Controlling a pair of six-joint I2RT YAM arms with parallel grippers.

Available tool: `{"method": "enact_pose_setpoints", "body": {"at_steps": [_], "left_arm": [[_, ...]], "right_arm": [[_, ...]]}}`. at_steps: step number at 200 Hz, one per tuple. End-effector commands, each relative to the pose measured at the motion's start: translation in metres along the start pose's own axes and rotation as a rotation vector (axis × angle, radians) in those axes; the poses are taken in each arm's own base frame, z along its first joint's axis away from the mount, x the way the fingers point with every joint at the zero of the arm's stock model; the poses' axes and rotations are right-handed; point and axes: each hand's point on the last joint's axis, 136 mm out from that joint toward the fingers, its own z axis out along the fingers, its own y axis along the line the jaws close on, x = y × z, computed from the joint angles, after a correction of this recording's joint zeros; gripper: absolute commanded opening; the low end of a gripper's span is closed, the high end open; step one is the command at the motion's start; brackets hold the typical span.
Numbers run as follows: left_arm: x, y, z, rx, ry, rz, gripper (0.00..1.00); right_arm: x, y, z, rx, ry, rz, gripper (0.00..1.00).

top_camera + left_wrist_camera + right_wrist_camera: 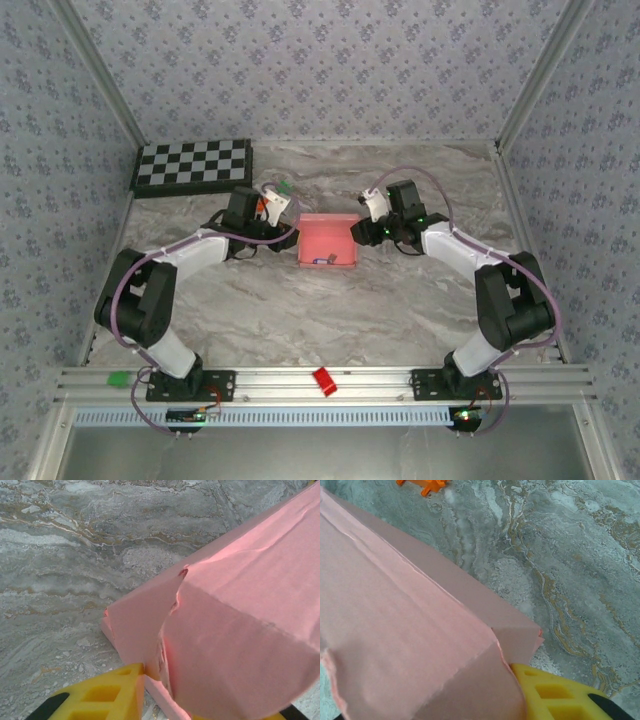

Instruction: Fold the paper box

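Observation:
The salmon-pink paper box point(327, 240) sits mid-table as a partly folded low box. My left gripper point(284, 232) is at its left end. In the left wrist view one yellow finger point(100, 697) presses the box's side wall point(140, 625). A rounded end flap point(235, 650) covers the gap and rests on the other finger. My right gripper point(362, 232) is at the box's right end. One of its yellow fingers point(560, 697) touches the corner of the end flap point(520, 635). The other is hidden under the card point(395, 630).
A checkerboard point(192, 166) lies at the back left. Small orange and green bits point(278, 197) sit behind the left gripper, and an orange bit point(422, 485) shows on the marble. On the front rail are a red piece point(325, 381) and a green one point(120, 378).

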Motion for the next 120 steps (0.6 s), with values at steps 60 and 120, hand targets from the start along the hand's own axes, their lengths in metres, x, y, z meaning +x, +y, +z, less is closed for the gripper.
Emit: {"method": "enact_pose_setpoints", "body": {"at_steps": [60,120], "left_arm": [[-0.0099,-0.0055,0.006,0.04,-0.029,-0.021,0.2],[-0.0095,0.0027,0.0068,-0.02,-0.039,-0.02,0.22]], "right_arm": [[0.0006,0.0052,0.0061,0.005,0.022,0.016,0.27],[0.0022,0.0004,0.0068,0.06,0.024,0.004,0.27]]}}
